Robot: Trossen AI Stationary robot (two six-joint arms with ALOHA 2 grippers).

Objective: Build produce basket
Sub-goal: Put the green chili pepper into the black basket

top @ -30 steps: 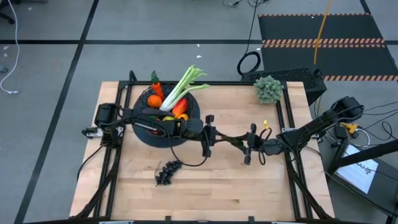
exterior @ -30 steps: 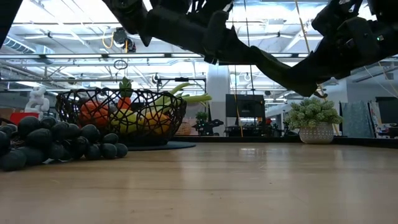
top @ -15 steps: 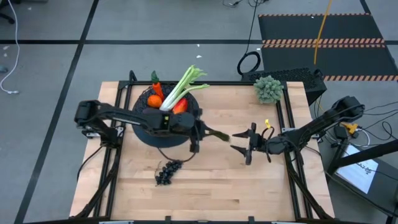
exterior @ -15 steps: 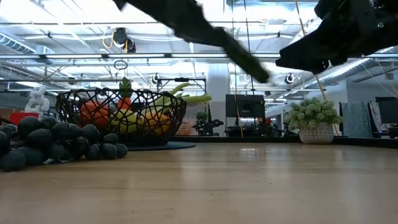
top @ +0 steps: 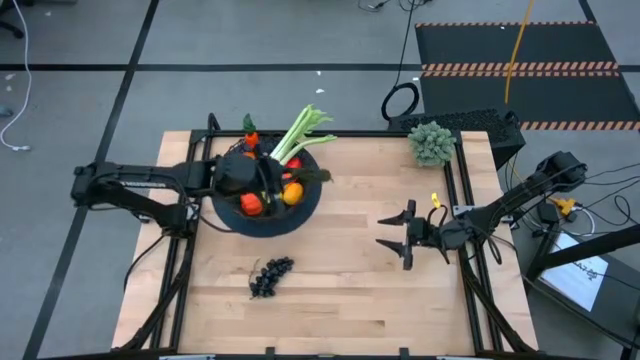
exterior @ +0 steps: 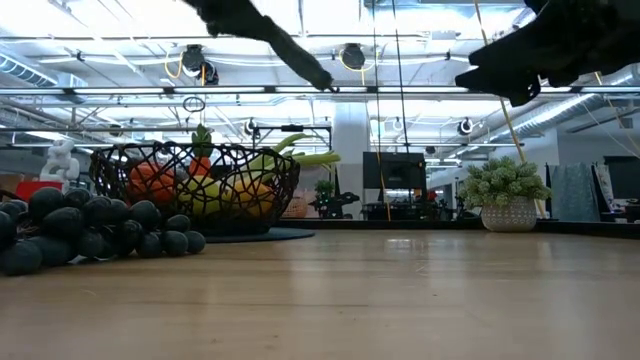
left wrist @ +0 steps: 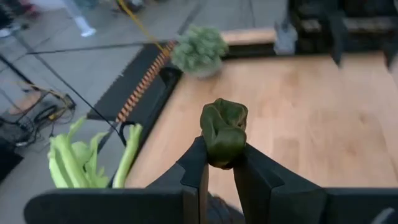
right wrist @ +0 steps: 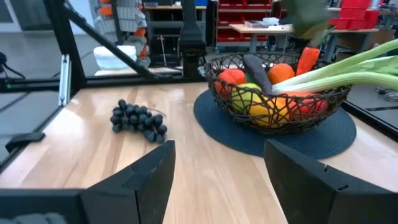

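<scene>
While your left hand (left wrist: 221,163) hangs over the basket (top: 300,212) near the far left corner of the surface (top: 350,290), its fingers pinch a dark green vegetable (left wrist: 223,132), which looks like the cucumber, though you cannot be sure from its end-on view. That piece is not yet released, so your current step reads as carrying it in and letting go above the pile. Most of the job looks done: the basket on its round dark mat (right wrist: 261,140) already carries oranges (right wrist: 281,73), a carrot (right wrist: 306,59), a lemon (right wrist: 264,111), a red piece (right wrist: 231,77), a dark eggplant-like shape (right wrist: 256,67) and the long pale-green stalk (top: 296,136), which juts out over the far rim. What is left, as far as you can see, is the held piece and the bunch of dark grapes (top: 269,276), lying alone on the bare wood, near the front edge and well apart from the basket. Your right hand (top: 400,232) hovers empty above the right half of the surface, fingers spread, pointing toward the basket. The frilly potted clump (top: 431,142) at the far right edge is not produce; leave it.
</scene>
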